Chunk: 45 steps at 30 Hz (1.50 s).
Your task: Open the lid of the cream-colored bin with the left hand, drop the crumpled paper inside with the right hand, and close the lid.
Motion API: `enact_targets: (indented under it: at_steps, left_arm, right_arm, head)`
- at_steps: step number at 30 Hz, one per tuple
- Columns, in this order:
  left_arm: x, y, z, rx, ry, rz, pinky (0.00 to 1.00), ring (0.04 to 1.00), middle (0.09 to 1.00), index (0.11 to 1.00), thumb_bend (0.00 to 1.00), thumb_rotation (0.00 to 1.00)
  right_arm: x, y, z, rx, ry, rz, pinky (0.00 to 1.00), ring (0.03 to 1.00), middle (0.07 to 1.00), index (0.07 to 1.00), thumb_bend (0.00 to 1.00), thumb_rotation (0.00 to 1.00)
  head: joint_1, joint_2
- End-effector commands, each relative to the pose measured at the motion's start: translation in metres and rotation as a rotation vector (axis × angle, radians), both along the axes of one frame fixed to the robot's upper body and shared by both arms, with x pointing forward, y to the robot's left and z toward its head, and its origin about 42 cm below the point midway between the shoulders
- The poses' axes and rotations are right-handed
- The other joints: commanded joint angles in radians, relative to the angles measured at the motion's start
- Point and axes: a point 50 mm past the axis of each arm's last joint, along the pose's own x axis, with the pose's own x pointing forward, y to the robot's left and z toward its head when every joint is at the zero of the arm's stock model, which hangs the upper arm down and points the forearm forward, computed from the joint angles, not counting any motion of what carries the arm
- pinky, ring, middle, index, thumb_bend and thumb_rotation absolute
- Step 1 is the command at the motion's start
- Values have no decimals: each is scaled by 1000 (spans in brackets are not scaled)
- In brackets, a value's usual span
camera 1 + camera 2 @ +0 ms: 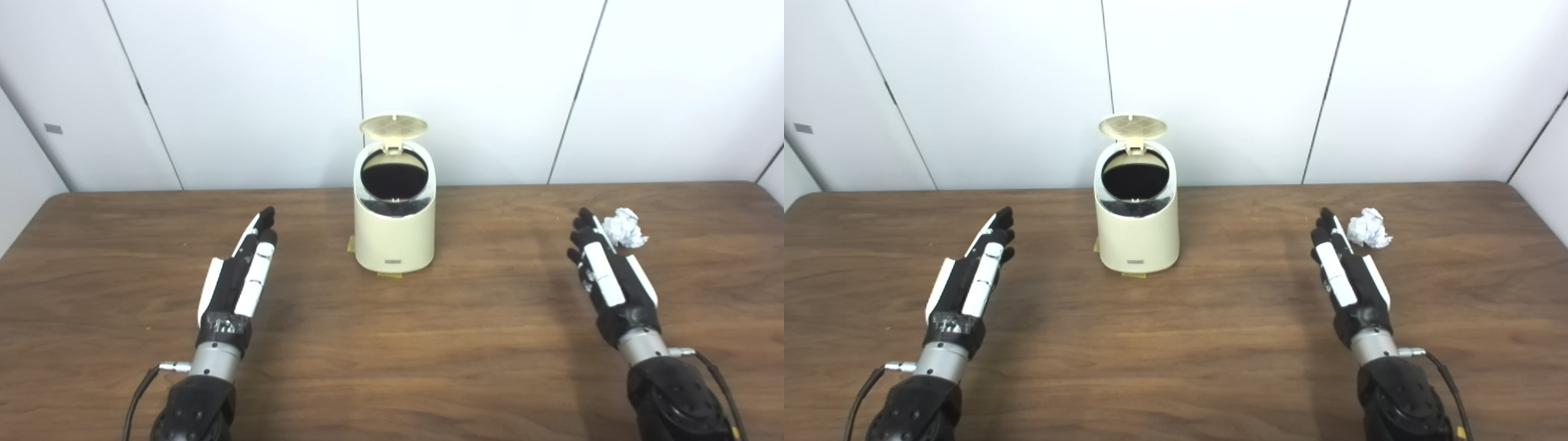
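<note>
A cream-colored bin [395, 236] stands upright at the middle of the brown table [392, 343]. Its round lid [393, 127] is flipped up and back on its hinge, so the dark inside shows. A white crumpled paper [623, 228] lies on the table at the right. My left hand [242, 269] is open with straight fingers, low over the table, well left of the bin. My right hand [606, 275] is open with straight fingers, its fingertips just short of the paper and apart from it. Neither hand holds anything.
White wall panels [478, 86] stand close behind the table's far edge. Small yellow tape marks [389, 275] lie at the foot of the bin. Bare wood lies between the hands and in front of the bin.
</note>
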Motion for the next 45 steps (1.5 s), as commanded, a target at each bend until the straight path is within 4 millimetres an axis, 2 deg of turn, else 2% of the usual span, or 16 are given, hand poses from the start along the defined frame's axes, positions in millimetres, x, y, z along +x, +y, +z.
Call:
enact_targets:
  at_steps: [1, 4, 6, 7, 10, 12, 15, 19, 23, 25, 29, 33, 39, 41, 45]
  left_arm:
    - [8, 1, 13, -17, -59, -8, 999, 993, 992, 1000, 533, 917]
    - [7, 2, 11, -26, -44, -14, 1000, 996, 992, 1000, 526, 887]
    - [7, 4, 10, -33, -39, -22, 1000, 997, 993, 1000, 524, 877]
    - [7, 5, 10, -39, -38, -28, 1000, 999, 997, 1000, 527, 863]
    - [7, 9, 9, -44, -42, -33, 1000, 1000, 1000, 1000, 540, 844]
    - [8, 12, 8, -42, -44, -35, 1000, 1000, 1000, 1000, 531, 845]
    - [11, 15, 7, -33, -45, -47, 1000, 1000, 1000, 1000, 510, 857]
    - [11, 15, 7, -55, -40, -54, 1000, 1000, 1000, 1000, 461, 837]
    - [9, 16, 8, -28, -40, -60, 1000, 1000, 1000, 1000, 446, 845]
    - [8, 18, 9, -19, -40, -53, 1000, 1000, 1000, 1000, 449, 843]
    - [5, 21, 10, -21, -41, -40, 1000, 1000, 1000, 1000, 458, 826]
    - [1, 21, 13, -12, -41, -41, 1000, 1000, 1000, 1000, 422, 837]
    - [-3, 19, 18, -14, -31, -52, 1000, 1000, 1000, 1000, 385, 807]
    - [-4, 18, 18, 3, -19, -49, 1000, 1000, 1000, 1000, 391, 830]
    - [-6, 19, 15, 31, 5, -42, 1000, 1000, 1000, 1000, 401, 842]
  right_arm:
    - [15, -6, 49, -144, -200, -37, 866, 923, 963, 970, 733, 496]
    - [16, -16, 78, -306, -249, -104, 864, 928, 937, 937, 750, 357]
    - [14, -24, 98, -436, -263, -147, 834, 912, 929, 941, 741, 333]
    - [13, -28, 106, -499, -265, -169, 779, 883, 913, 937, 763, 319]
    - [9, -44, 133, -707, -247, -231, 752, 867, 902, 928, 801, 313]
    - [9, -54, 146, -812, -223, -263, 738, 867, 906, 928, 828, 299]
    - [10, -69, 154, -902, -190, -302, 735, 844, 876, 906, 867, 242]
    - [13, -86, 152, -958, -152, -341, 699, 833, 877, 891, 880, 122]
    - [20, -99, 145, -1011, -88, -366, 617, 807, 889, 882, 904, 109]
    - [29, -104, 139, -1048, -35, -360, 635, 820, 900, 875, 908, 120]
    - [47, -109, 128, -1117, 43, -308, 765, 868, 896, 867, 904, 145]
    - [65, -105, 122, -1107, 90, -277, 705, 865, 890, 850, 940, 152]
    - [94, -95, 112, -1117, 142, -229, 712, 852, 875, 862, 942, 134]
    - [105, -88, 108, -1089, 178, -208, 724, 859, 895, 880, 924, 149]
    - [123, -77, 93, -1090, 187, -205, 681, 841, 897, 877, 938, 163]
  head:
    - [-6, -1]
    - [-48, -2]
    - [-97, -5]
    - [-104, -5]
    - [-209, -14]
    - [-255, -18]
    - [-293, -21]
    - [-316, -21]
    - [-334, -27]
    - [-338, -26]
    - [-336, -24]
    - [-331, -18]
    - [-319, -12]
    - [-316, -18]
    - [-315, -43]
